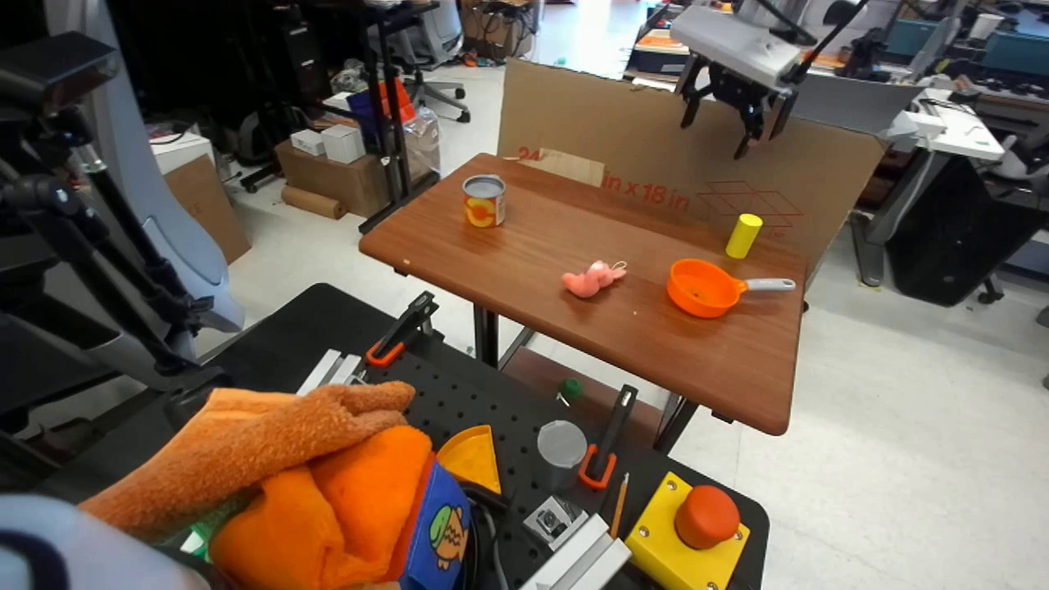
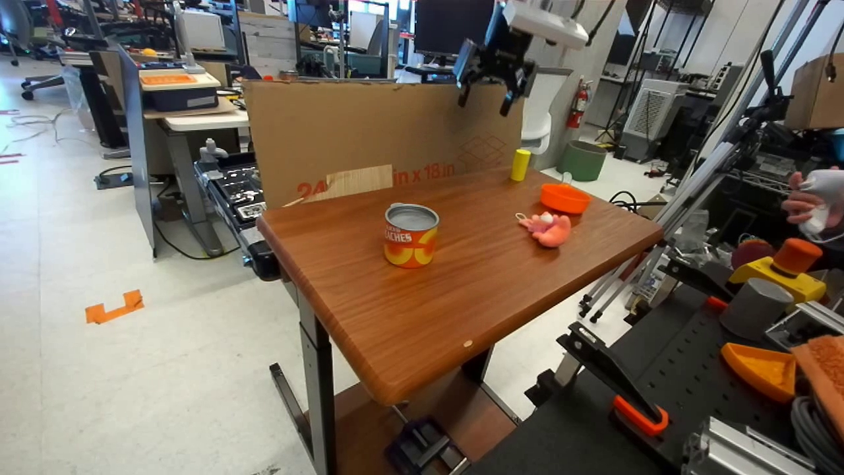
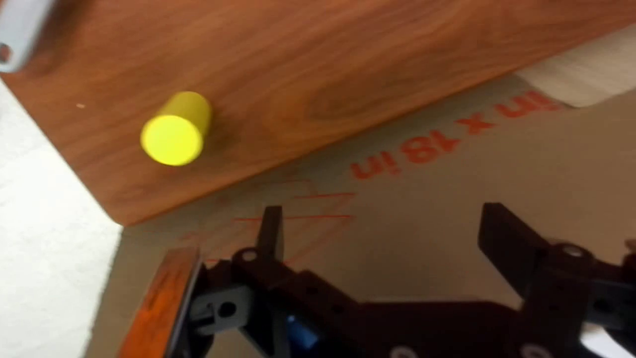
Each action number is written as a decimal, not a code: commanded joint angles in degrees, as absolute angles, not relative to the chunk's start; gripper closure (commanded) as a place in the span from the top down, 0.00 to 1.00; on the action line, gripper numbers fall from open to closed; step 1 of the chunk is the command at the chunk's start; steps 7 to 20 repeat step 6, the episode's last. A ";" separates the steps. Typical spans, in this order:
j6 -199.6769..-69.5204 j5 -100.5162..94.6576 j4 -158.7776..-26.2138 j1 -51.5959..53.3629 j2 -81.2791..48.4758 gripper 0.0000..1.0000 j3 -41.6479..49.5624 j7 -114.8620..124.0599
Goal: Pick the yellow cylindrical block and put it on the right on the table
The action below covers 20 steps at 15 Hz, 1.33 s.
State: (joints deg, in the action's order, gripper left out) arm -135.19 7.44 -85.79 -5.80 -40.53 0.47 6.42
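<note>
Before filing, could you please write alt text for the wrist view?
A yellow cylindrical block stands near a corner of a wooden table; lower in the picture, the pincer is open and empty, with red-printed cardboard behind it. A grey handle shows at top left.

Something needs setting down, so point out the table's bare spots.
The table has a broad patch between the can and pink object, toward the black cart; a strip along the cardboard, from can to yellow block; and the corner between pan and cart. Crowded: around the pan, with block and pink object close.
</note>
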 commanded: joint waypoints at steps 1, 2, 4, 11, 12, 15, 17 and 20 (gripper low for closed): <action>-133.76 13.56 -92.47 -4.73 -31.43 1.00 -5.52 3.47; -134.43 11.25 -87.27 -4.34 -36.61 1.00 -2.59 4.83; -133.67 12.71 -89.61 -3.03 -33.24 1.00 -4.17 4.79; -133.66 13.17 -91.11 -2.90 -32.03 1.00 -4.29 4.76; -133.66 13.17 -91.11 -2.90 -32.03 1.00 -4.29 4.76; -133.66 13.17 -91.11 -2.90 -32.03 1.00 -4.29 4.76; -133.66 13.17 -91.11 -2.90 -32.03 1.00 -4.29 4.76; -133.66 13.17 -91.11 -2.90 -32.03 1.00 -4.29 4.76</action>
